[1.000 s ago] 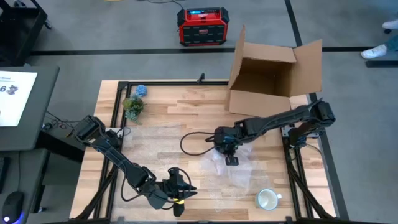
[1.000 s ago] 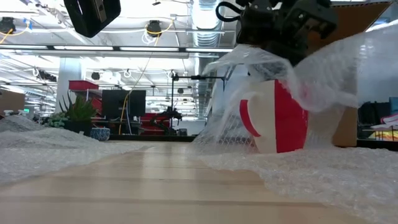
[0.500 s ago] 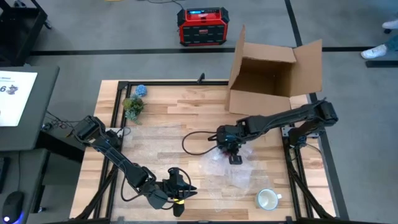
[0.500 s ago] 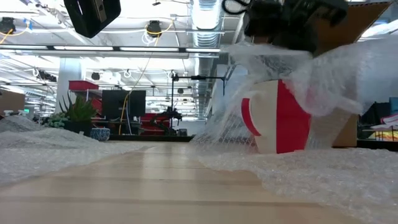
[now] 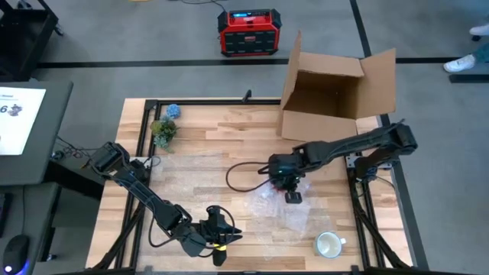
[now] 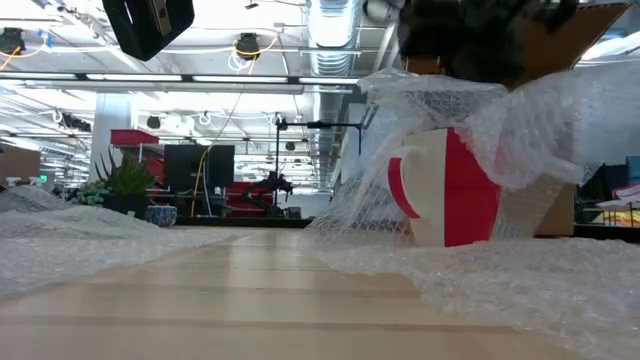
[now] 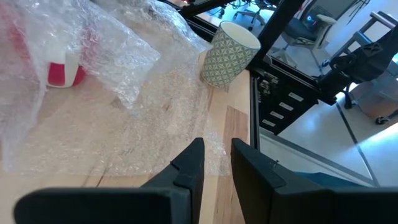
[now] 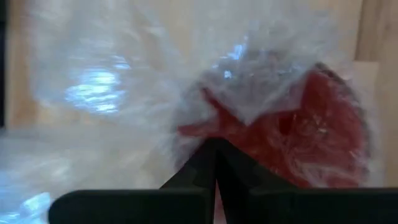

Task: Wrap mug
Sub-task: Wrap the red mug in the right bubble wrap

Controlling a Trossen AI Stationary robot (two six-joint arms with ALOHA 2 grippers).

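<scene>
A red-and-white mug [image 6: 445,195] stands upright on the table, right of centre, under a sheet of clear bubble wrap [image 6: 520,110]. In the right wrist view the mug [image 8: 311,134] shows red through the wrap. My right gripper [image 5: 293,193] hovers over the mug, shut on the wrap. More of the wrap [image 5: 195,179] lies flat across the table's middle. My left gripper [image 5: 222,232] waits near the table's front edge. Its fingers [image 7: 216,155] are slightly apart, with nothing between them. My right gripper pinches a bunched bit of the bubble wrap [image 8: 214,132] between its two fingers, coming from above and pointing down. The wrap drapes from the fingers over the mug's top and sides. Its lower part lies on the table around the mug.
A patterned mug [image 5: 328,244] stands at the front right corner and also shows in the left wrist view [image 7: 229,55]. An open cardboard box [image 5: 336,92] stands at the far right. A small plant [image 5: 163,131] and a blue object [image 5: 173,111] sit at the far left.
My right gripper has moved toward the table's right edge, drawing the held bubble wrap farther across the top of the red mug. The mug has stayed in place.
</scene>
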